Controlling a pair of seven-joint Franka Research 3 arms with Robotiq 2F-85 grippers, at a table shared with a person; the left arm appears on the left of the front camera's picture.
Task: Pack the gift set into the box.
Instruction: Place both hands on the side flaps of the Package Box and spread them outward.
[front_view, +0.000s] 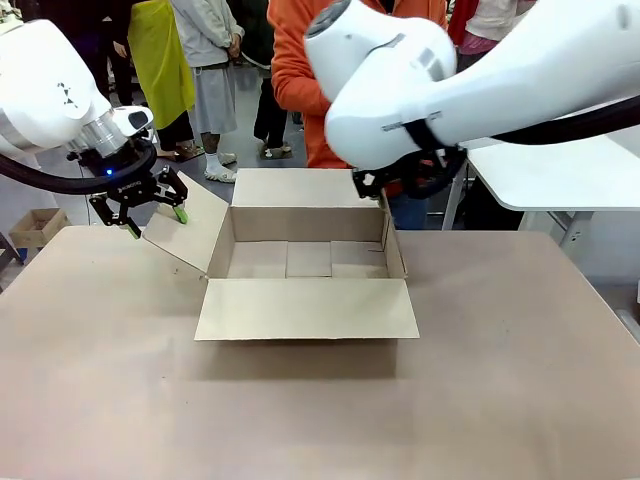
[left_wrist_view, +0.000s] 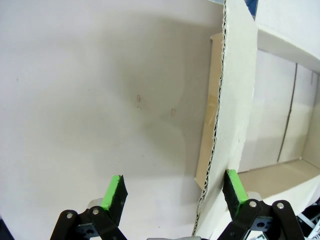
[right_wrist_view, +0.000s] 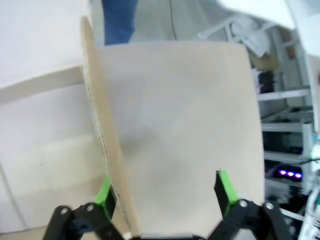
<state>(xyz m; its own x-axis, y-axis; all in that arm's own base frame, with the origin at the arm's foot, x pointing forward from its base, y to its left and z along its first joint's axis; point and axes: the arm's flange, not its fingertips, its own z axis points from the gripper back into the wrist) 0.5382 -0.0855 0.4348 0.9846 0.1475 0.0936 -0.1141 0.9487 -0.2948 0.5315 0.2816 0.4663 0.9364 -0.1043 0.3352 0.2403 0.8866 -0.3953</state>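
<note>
Opening step: both arms stand at the side flaps of the box (front_view: 300, 262), so the step in hand is judged to be spreading the carton ready for packing.
Box: it sits in the middle of the bench (front_view: 300, 420), its top open, the near flap (front_view: 305, 308) folded flat toward the robot and the far flap (front_view: 295, 188) folded back outward.
Inside: the floor of the box is bare, so the gift set is judged not yet packed.
Left gripper (front_view: 157, 221): its fingers are spread apart and straddle the edge of the left flap (front_view: 185, 235), which leans outward; in the wrist view the flap's edge runs up close to one green pad, with the other pad well clear over the bench.
Right gripper (right_wrist_view: 165, 189): its fingers are also spread wide, one on each side of the right flap (right_wrist_view: 175, 110), gripping nothing; whether a pad touches the card cannot be told.
Arm pose: the left arm reaches in low from its side, and the right arm crosses high over the box's far corner with the wrist turned down.
Next move: probably pressing both flaps outward, so the opening is clear for the basket.
Person: someone in an orange top (front_view: 300, 90) stands behind the box.
</note>
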